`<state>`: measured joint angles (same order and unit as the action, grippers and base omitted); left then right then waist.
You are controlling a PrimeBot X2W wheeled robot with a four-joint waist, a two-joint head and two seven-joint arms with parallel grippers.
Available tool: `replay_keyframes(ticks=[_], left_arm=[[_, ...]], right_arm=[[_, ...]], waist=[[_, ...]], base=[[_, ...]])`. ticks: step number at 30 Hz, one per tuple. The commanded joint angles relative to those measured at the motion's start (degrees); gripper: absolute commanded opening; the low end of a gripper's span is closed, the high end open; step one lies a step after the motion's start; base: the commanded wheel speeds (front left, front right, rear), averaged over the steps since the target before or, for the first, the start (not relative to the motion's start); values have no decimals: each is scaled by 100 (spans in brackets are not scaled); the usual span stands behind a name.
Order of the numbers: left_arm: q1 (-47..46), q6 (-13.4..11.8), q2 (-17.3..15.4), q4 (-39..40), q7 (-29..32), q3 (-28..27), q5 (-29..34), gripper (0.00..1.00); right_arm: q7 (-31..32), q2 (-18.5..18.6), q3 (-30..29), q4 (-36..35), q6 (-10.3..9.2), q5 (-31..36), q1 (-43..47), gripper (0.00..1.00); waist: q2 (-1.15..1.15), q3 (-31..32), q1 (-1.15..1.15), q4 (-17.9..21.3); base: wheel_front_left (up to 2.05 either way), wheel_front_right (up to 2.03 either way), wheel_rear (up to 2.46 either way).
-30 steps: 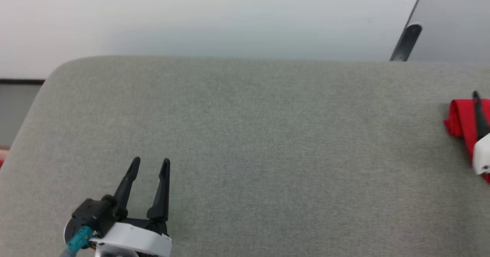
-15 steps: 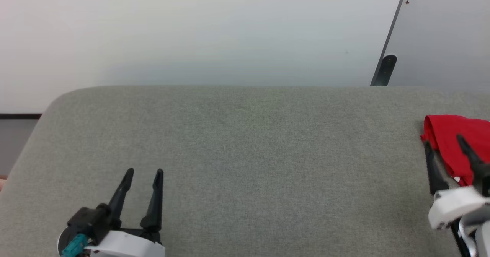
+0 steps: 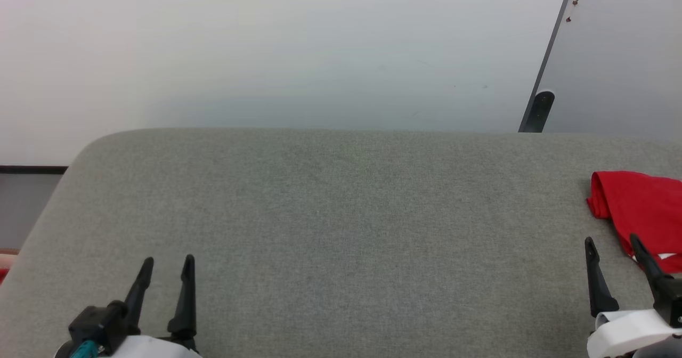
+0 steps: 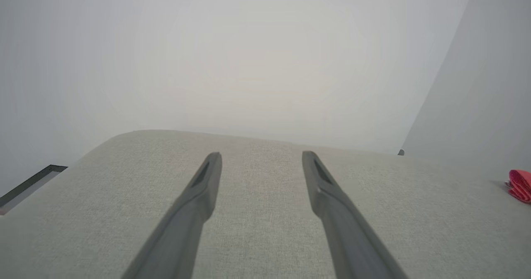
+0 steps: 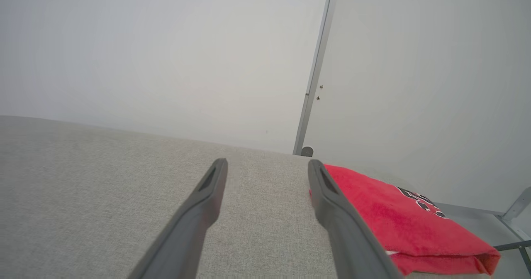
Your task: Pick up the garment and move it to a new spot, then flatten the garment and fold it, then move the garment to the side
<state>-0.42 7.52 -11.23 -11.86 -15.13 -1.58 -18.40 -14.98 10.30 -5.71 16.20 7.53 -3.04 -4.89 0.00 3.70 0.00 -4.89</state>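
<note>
The garment [image 3: 642, 209], bright red with black white-outlined lettering, lies folded flat at the right end of the grey cushioned surface [image 3: 341, 230]. In the right wrist view the garment [image 5: 394, 221] lies just right of the right finger. My right gripper [image 3: 613, 246] is open at the lower right, its tips at the garment's near left corner with nothing between them. My left gripper [image 3: 167, 265] is open and empty at the lower left, far from the garment. The left wrist view shows the garment's edge [image 4: 520, 185] far to the right.
A pale wall rises behind the surface. A grey panel with a dark post [image 3: 539, 112] stands at the back right. The surface's rounded left corner [image 3: 80, 155] drops off to a dark skirting strip. Metal frame bars [image 5: 514, 212] show beyond the garment.
The camera has shifted. My right gripper has drawn back off the garment toward the near edge, leaving it lying flat. My left gripper has moved back toward the near edge and to the left.
</note>
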Motion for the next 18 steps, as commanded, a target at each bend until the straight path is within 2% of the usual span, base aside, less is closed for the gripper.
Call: replay_keyframes(ticks=[1,5,18], left_arm=[[49,-6,-10,-43,5,-45,34,100],[47,-5,40,-143,5,-214,37,100],[171,-6,-113,-111,5,-145,-51,100]], right_arm=[[-25,-17,-48,-39,-9,-23,89,100],[-24,-73,-21,-94,-9,25,164,100],[-25,-30,52,-132,-9,39,213,100]], waist=[[0,12,0,0],[0,35,0,14],[0,87,0,-13]], base=[[0,0,0],[0,0,0],[0,0,0]])
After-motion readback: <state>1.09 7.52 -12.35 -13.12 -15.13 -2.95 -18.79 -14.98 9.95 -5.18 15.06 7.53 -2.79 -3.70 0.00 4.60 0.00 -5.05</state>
